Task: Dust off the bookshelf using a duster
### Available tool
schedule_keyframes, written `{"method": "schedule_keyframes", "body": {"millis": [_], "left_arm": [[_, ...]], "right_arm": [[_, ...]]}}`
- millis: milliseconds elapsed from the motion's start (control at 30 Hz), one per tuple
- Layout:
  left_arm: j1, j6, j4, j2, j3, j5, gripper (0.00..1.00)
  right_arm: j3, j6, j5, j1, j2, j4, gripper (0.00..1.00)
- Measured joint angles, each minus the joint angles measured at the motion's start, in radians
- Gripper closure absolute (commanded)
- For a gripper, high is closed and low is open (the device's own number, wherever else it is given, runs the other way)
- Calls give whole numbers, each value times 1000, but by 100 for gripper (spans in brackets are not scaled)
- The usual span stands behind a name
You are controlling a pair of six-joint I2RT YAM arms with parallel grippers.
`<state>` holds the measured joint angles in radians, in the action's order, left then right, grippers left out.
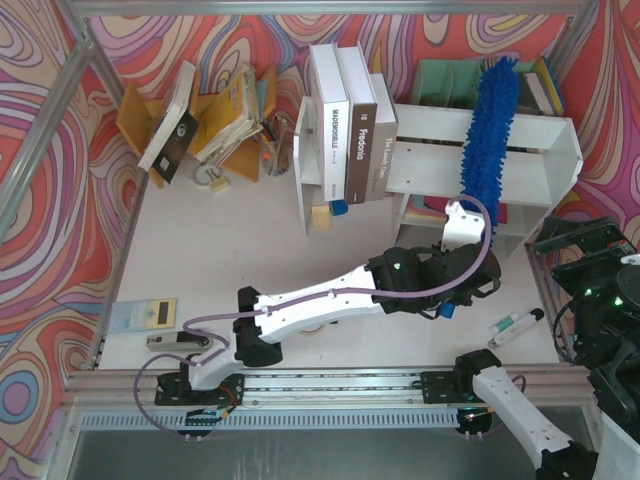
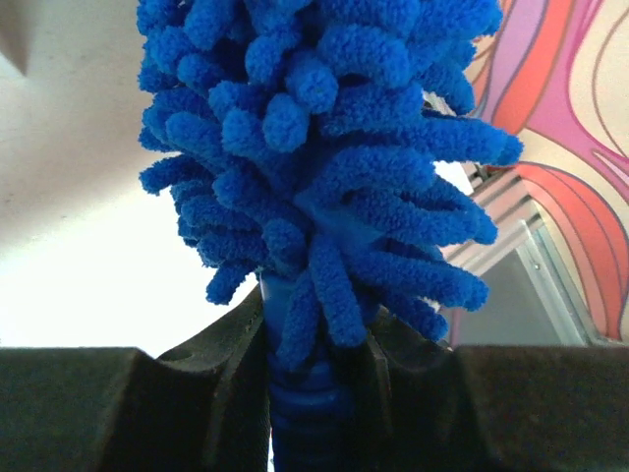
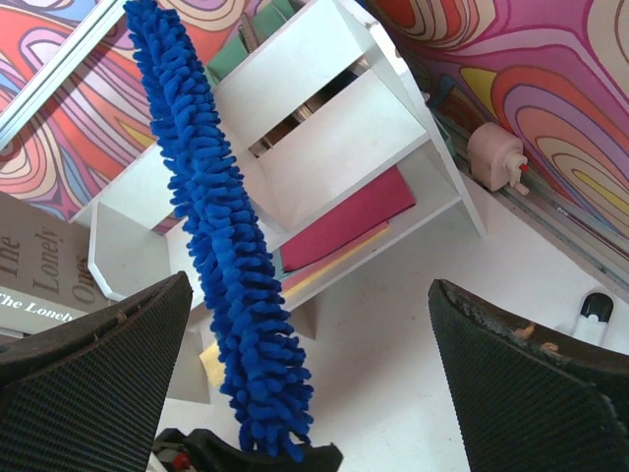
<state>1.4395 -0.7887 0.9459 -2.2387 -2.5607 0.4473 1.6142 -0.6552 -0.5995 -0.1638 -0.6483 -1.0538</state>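
Note:
The long blue fluffy duster (image 1: 490,130) stands nearly upright and leans across the top of the white bookshelf (image 1: 535,132). My left gripper (image 1: 466,222) is shut on its slim blue handle just in front of the shelf. In the left wrist view the fluffy head (image 2: 324,147) fills the frame above the pinched handle (image 2: 305,413), and the left gripper (image 2: 314,344) has both jaws tight against it. The right gripper (image 1: 575,250) hangs open at the far right, holding nothing. Its wrist view shows the duster (image 3: 221,236) in front of the bookshelf (image 3: 334,147), framed by the wide-apart right gripper (image 3: 310,374).
Three tall books (image 1: 350,110) stand at the shelf's left end. A teal organizer (image 1: 450,80) sits behind it and a yellow book rack (image 1: 225,110) at the back left. A pink folder (image 3: 344,216) lies in a shelf compartment. A marker (image 1: 515,325) and a remote (image 1: 175,340) lie on the table.

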Motion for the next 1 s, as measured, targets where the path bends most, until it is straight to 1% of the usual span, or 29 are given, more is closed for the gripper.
{"method": "schedule_keyframes", "body": {"millis": [133, 267, 400, 567, 633, 733, 867, 1000], "left_arm": [[14, 24, -51, -20, -2, -40, 100], [53, 98, -109, -25, -2, -103, 100], [88, 124, -138, -25, -2, -116, 100], [84, 135, -147, -25, -2, -128, 100], [80, 135, -149, -24, 3, -113, 100], [77, 134, -156, -4, 60, -69, 100], [76, 135, -163, 61, 192, 23, 100], [76, 137, -171, 176, 332, 117, 100]], "right_arm": [[-3, 0, -3, 0, 6, 0, 7], [-9, 0, -4, -1, 8, 0, 7], [-11, 0, -6, -1, 9, 0, 7], [-12, 0, -8, -1, 16, 0, 7], [-12, 0, -10, -1, 16, 0, 7], [-12, 0, -10, -2, 18, 0, 7], [-13, 0, -10, -3, 21, 0, 7], [-27, 0, -10, -7, 21, 0, 7]]}}
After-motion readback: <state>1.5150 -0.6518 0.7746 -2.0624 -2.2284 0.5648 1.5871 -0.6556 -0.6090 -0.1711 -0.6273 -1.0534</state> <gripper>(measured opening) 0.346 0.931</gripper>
